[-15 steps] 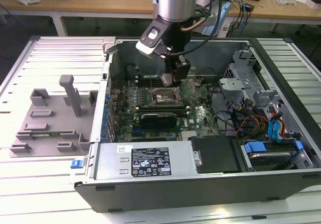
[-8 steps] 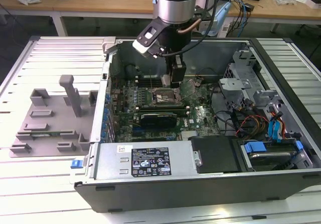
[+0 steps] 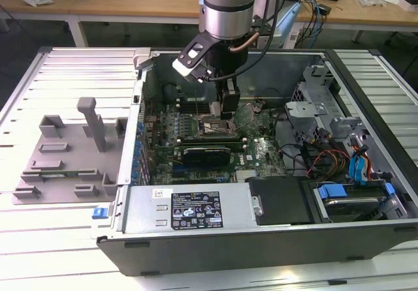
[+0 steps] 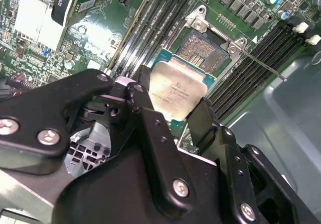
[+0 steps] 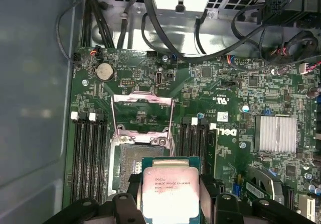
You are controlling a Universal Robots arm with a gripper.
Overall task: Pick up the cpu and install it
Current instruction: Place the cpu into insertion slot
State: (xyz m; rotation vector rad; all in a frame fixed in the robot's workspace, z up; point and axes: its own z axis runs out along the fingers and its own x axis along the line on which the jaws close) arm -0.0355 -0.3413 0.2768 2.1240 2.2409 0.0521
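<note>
Reaching vertically down into the open computer case (image 3: 274, 242), the arm (image 3: 226, 7) has its tool (image 4: 173, 103) clenched on the cpu (image 4: 176, 87), partly over the open socket (image 4: 206, 50).

The cpu (image 5: 169, 189) has a pale silver top with a green rim; the gripper (image 4: 173, 108) is matte black. The motherboard (image 5: 230, 98) is dark green, its finned heat sink (image 5: 276, 133) striped silver-white. The fixture tray (image 3: 65, 157) is plain grey, the arm (image 3: 226, 7) brushed silver

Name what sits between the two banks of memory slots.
The socket, with the cpu held in the gripper partly over it, in the first wrist view.
</note>
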